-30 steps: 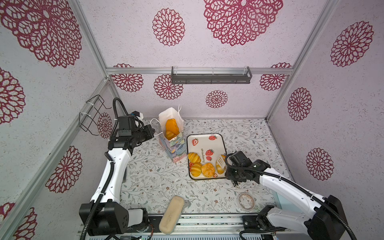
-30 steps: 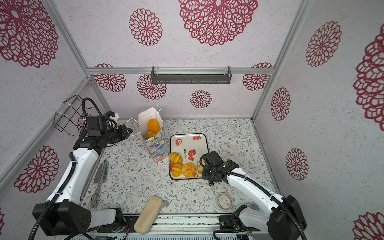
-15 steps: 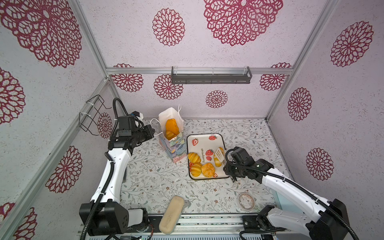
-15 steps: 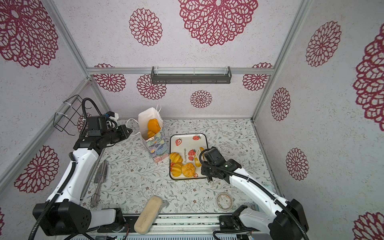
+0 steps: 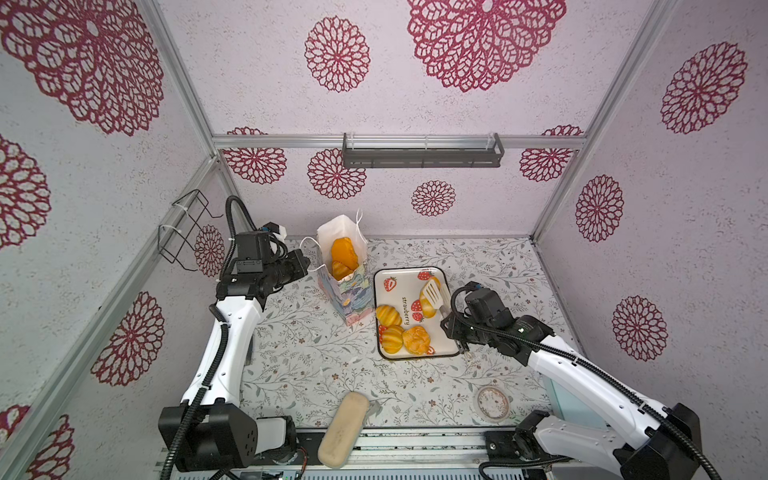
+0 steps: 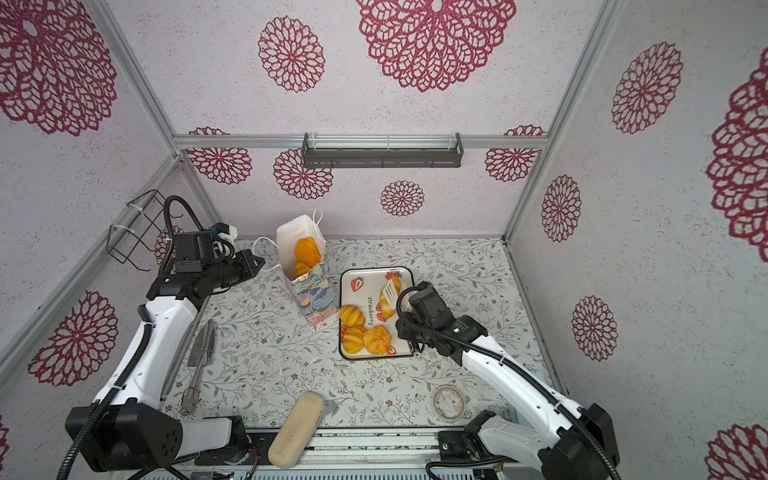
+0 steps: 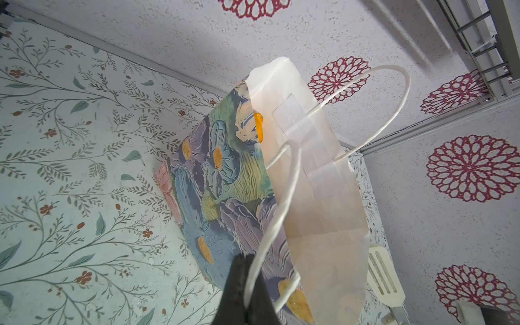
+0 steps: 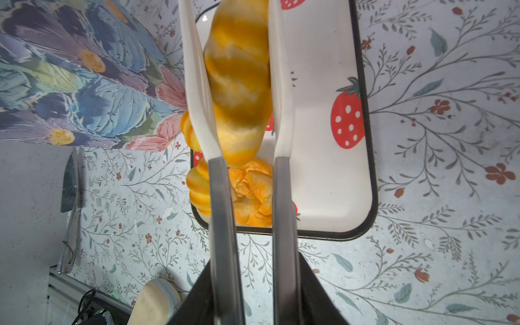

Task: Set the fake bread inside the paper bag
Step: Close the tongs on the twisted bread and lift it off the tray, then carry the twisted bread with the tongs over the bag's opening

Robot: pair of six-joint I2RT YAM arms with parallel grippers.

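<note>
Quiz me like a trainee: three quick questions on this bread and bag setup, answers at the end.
1. True or false: the left gripper pinches the paper bag's cord handle.
2. The tongs in the right gripper clamp: A) a round bun, B) the braided loaf, C) nothing.
3. Fill in: ___ pastries lie on the tray outside the tongs.
Key: 1 true; 2 B; 3 three.

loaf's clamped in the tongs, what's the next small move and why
Probably lift the braided loaf up and across toward the paper bag mouth: tongs in the right pincer clamp it over the tray, and the left pincer grips the bag's cord handle.
</note>
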